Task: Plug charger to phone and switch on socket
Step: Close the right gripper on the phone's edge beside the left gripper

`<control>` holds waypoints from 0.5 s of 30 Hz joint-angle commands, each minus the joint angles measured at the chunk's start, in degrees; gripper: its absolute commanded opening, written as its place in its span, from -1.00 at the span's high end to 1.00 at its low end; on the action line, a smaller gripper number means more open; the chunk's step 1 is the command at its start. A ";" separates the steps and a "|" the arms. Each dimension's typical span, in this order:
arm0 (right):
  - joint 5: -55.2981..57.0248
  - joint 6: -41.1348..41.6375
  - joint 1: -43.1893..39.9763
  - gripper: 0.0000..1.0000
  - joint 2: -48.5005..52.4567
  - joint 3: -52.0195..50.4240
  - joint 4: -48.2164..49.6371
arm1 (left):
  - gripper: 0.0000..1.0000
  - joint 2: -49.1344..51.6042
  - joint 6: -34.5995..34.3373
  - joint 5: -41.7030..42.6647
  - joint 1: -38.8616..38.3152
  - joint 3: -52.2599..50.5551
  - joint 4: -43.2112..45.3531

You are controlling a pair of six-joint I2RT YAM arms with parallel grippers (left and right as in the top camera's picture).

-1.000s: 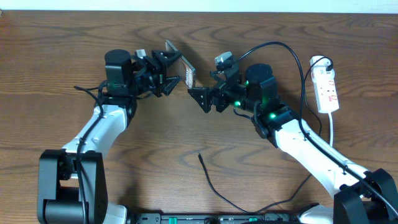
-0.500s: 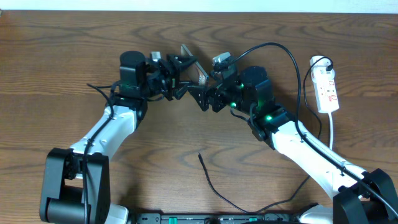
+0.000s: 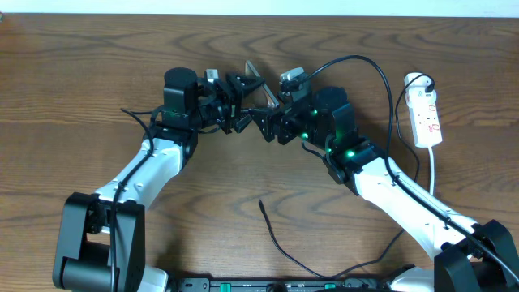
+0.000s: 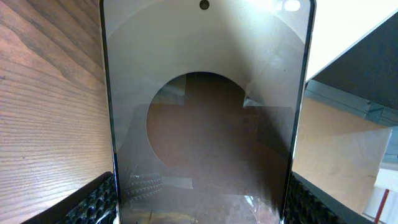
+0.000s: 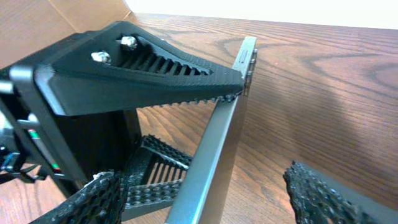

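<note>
The phone (image 3: 258, 82) is held up off the table, tilted, between the two arms. My left gripper (image 3: 238, 108) is shut on it; in the left wrist view its glossy dark face (image 4: 205, 106) fills the frame between my fingers (image 4: 202, 208). My right gripper (image 3: 270, 123) is open, and in the right wrist view the phone's grey metal edge (image 5: 219, 149) runs between its spread fingers (image 5: 211, 199). The charger's black plug tip (image 3: 261, 203) lies on the table in front, its thin cable curving to the front edge. The white socket strip (image 3: 426, 113) lies at the far right.
The strip's white cord (image 3: 432, 174) runs down toward the front. A black cable (image 3: 366, 61) loops from the right wrist back along the right arm. The left gripper's black finger (image 5: 143, 74) crosses the right wrist view. The table is brown wood.
My left arm has moved right with the phone, bringing it up against the right gripper, whose open fingers now straddle the phone's edge. The charger and strip have not moved.
</note>
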 commanded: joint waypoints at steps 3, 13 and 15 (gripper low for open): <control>2.29 0.13 0.37 -0.52 0.26 1.01 -0.04 | 0.86 -1.07 -0.28 1.86 -0.17 1.53 0.83; 3.61 4.35 0.39 -0.49 0.26 1.01 0.37 | 0.85 -1.07 -1.09 1.40 -0.22 1.53 0.85; 3.61 4.39 0.39 -0.49 0.26 1.01 0.37 | 0.85 -1.07 -1.11 1.40 -0.22 1.53 0.85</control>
